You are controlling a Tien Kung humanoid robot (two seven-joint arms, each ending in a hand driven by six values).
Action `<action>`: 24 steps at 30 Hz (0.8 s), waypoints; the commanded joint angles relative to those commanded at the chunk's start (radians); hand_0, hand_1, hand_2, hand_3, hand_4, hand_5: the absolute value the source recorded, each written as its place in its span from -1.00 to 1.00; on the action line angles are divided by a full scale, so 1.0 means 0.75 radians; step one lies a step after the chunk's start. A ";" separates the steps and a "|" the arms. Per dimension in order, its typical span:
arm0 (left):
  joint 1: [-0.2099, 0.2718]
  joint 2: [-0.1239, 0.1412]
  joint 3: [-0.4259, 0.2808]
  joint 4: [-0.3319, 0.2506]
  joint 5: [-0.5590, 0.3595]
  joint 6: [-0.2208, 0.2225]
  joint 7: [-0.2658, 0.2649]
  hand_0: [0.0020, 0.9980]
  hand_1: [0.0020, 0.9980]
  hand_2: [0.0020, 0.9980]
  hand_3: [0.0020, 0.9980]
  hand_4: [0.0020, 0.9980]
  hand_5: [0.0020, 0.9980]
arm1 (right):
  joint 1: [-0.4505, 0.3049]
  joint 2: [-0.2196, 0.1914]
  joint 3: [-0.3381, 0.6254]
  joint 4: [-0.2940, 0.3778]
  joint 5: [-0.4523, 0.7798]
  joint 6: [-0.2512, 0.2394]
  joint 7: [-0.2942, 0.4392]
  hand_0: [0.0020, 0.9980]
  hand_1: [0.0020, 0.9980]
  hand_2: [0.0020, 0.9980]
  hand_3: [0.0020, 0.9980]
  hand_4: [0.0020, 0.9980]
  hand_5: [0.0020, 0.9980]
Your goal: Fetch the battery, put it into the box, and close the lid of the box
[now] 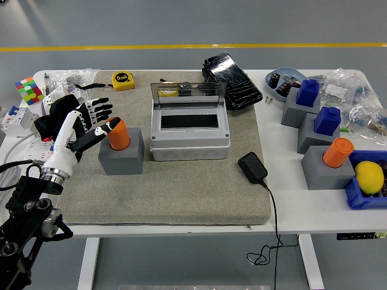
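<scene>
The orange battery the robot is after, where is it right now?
In the head view the orange battery stands upright in a grey block on the mat's left side, just left of the open box, with the left hand at it.

Before me stands the white table [284, 208]. A grey mat [181, 193] covers its middle and left, reaching my near edge. At the far left corner sits a colour cube [27, 90]; near the right edge a blue tray [357, 196]; toward the far right corner a blue-grey dish [284, 80].
</scene>
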 joint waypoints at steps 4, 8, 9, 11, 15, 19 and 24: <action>-0.011 -0.004 0.022 0.020 0.012 0.011 -0.003 0.52 0.55 0.54 0.64 1.00 -0.28 | 0.000 0.000 -0.002 0.000 0.000 0.000 0.000 0.23 0.32 0.38 0.18 0.98 0.11; -0.024 -0.008 0.047 0.040 0.029 0.029 -0.004 0.47 0.47 0.45 0.53 1.00 -0.77 | -0.001 0.000 -0.003 0.000 0.000 0.001 0.000 0.23 0.32 0.37 0.18 0.99 0.11; -0.027 -0.009 0.052 0.046 0.032 0.033 -0.004 0.47 0.47 0.45 0.53 1.00 -0.77 | -0.001 0.001 -0.004 0.000 0.000 0.001 0.000 0.23 0.32 0.37 0.18 0.99 0.11; -0.033 -0.011 0.062 0.058 0.040 0.042 -0.007 0.47 0.47 0.45 0.53 1.00 -0.77 | -0.001 0.001 -0.005 0.000 0.001 0.001 0.000 0.23 0.32 0.37 0.18 0.99 0.11; -0.047 -0.017 0.085 0.081 0.045 0.060 -0.015 0.17 0.23 0.16 0.31 1.00 -0.99 | 0.000 0.000 -0.006 0.000 0.001 0.001 0.000 0.23 0.32 0.37 0.18 0.99 0.11; -0.063 -0.025 0.104 0.096 0.039 0.074 -0.030 -0.16 -0.11 -0.15 -0.07 0.78 -1.00 | 0.002 -0.001 -0.006 0.000 0.003 0.001 0.000 0.23 0.32 0.37 0.18 0.99 0.11; -0.082 -0.035 0.118 0.115 0.020 0.084 -0.047 -0.16 -0.11 -0.15 -0.07 0.78 -1.00 | 0.004 -0.002 -0.009 0.000 0.006 0.001 0.001 0.23 0.32 0.37 0.18 0.99 0.11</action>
